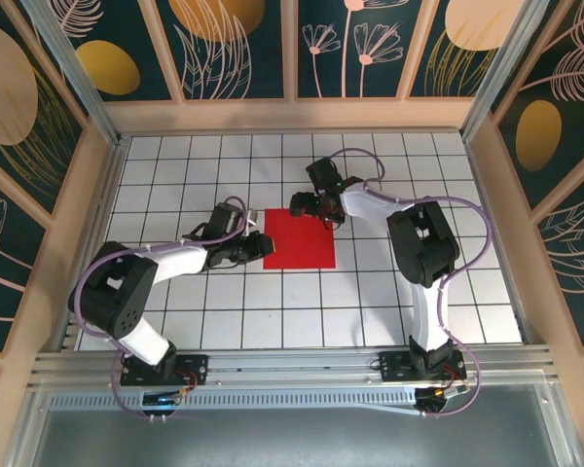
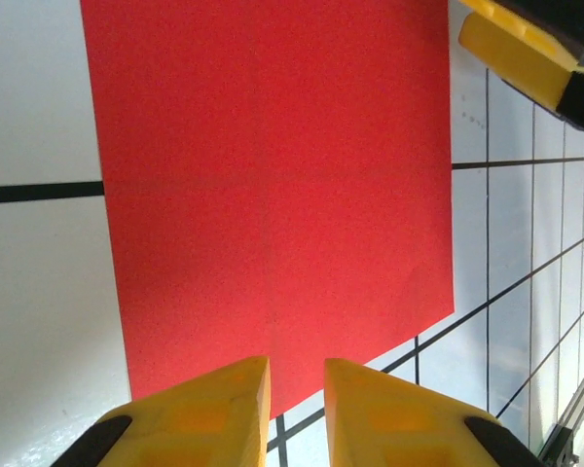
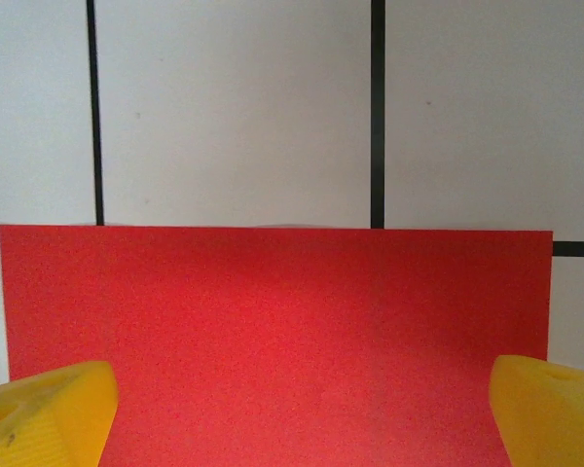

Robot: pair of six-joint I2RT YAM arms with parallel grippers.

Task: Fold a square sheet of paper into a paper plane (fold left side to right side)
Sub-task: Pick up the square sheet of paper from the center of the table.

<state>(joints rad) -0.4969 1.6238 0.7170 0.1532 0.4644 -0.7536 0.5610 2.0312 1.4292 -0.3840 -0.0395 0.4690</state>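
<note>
Two yellow fingers [image 2: 204, 413] of the left gripper [image 2: 297, 389] drawn nearly together, just a slim slot between them, set at the 9 o'clock edge of the square sheet of paper [image 2: 273, 175]. Red edge nipped in that slot or merely touched: cannot tell. Outward from there, bright red and flat on the white grid table [image 1: 175, 311], unfolded, lying about the table's middle in the top view.

Over at the sheet's 12 o'clock edge, right gripper [image 3: 302, 409] spread wide, holding nothing, one yellow tip toward each side of the sheet and plain red paper between and beyond.

Judged as the very start of the first fold: taking hold of the left edge, with nothing lifted or turned over yet.

Next, most likely: make sure of a true pinch on that 9 o'clock edge, raise it just clear of the table, carry it across toward 3 o'clock, and lay edge on edge. Calls for a light grip, so as not to crumple thin paper, and for square alignment before pressing any crease. Probably also a steadying press near 12 o'clock from the right gripper, against sliding on the smooth tiles.
</note>
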